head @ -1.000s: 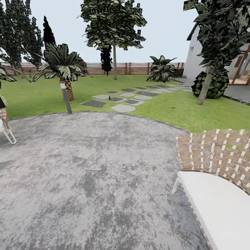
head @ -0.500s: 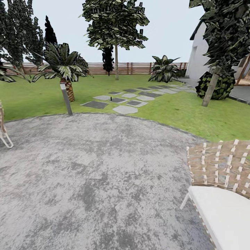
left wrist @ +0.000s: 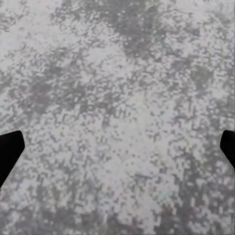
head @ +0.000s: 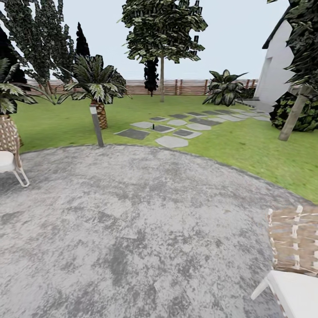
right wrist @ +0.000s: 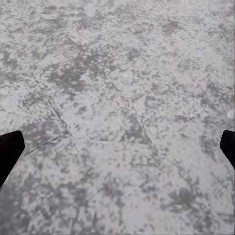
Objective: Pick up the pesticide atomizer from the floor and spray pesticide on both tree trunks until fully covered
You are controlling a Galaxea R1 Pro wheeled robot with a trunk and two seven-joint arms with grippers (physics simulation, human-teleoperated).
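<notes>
**In transit on paving, atomizer not spotted**

Standing on grey paving (head: 132, 229), facing lawn (head: 229, 145) and fence (head: 185, 86). Left gripper (left wrist: 117, 147) fingers wide apart, empty, over paving; right gripper (right wrist: 117, 147) same. One bare-trunk tree (head: 162, 66) ahead near fence, another (head: 295, 115) at right, crown cut off. Tiny dark thing (head: 153, 126) on stepping stones (head: 172, 128), too small to identify. Risks: clipping chair (head: 293, 265) or bollard (head: 96, 126) while driving; mistaking palm (head: 100, 112) for target.

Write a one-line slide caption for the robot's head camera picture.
Round grey stone paving meets a green lawn, with stepping stones, a short palm and a slatted fence beyond.
</notes>
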